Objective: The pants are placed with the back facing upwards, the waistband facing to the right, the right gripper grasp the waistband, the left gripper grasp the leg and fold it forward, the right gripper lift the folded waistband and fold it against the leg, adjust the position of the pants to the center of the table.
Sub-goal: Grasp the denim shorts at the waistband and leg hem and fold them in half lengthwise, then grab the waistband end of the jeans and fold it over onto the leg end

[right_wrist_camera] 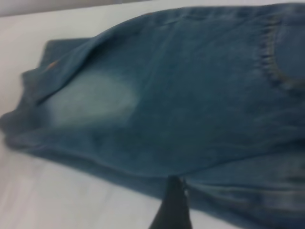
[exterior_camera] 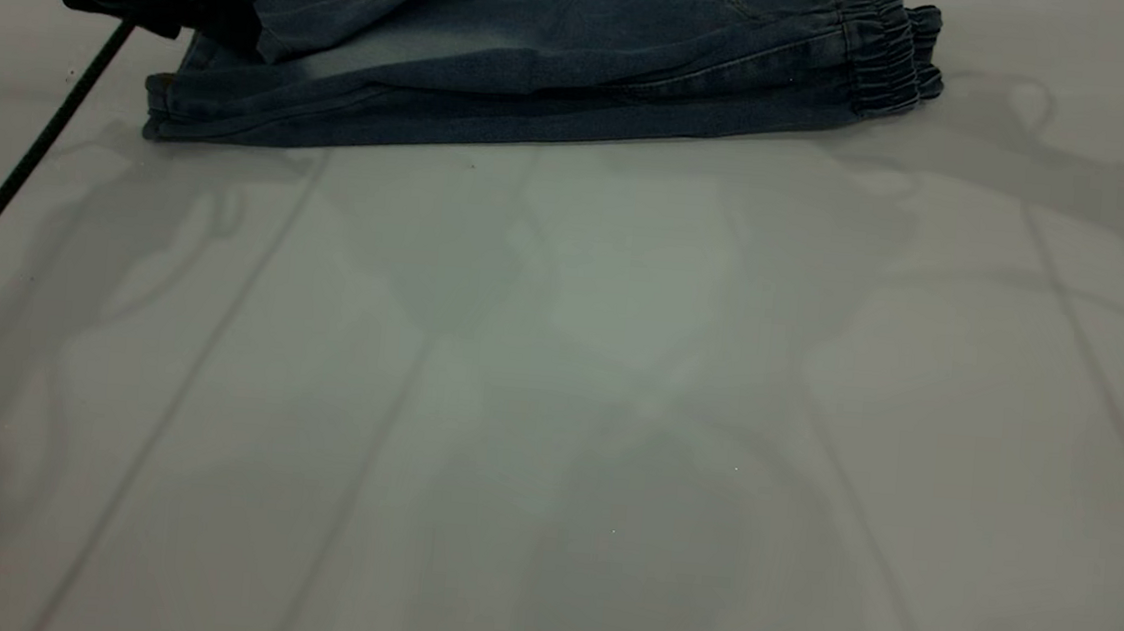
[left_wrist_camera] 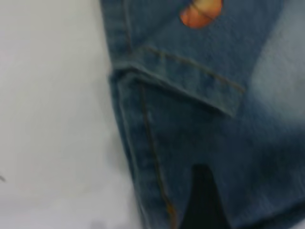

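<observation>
Table [exterior_camera: 555, 405] bare up front, pants [exterior_camera: 542, 53] folded lengthwise at far edge, left gripper [exterior_camera: 229, 24] at leg hem — grip can't tell

The black left gripper [exterior_camera: 229, 24] with blunt wedge-shaped fingers hangs low at the exterior view's upper left, a thin black rod slanting below it. Its jaws cannot be made out. One dark fingertip [right_wrist_camera: 172, 205] of the right gripper shows in its wrist view.

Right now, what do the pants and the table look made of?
Pants: blue denim, matte woven look, faded pale patch, tan topstitching; gathered elastic-looking waistband. Table: smooth pale surface with a faint sheen and soft shadows, possibly laminate; can't tell for sure.
</observation>
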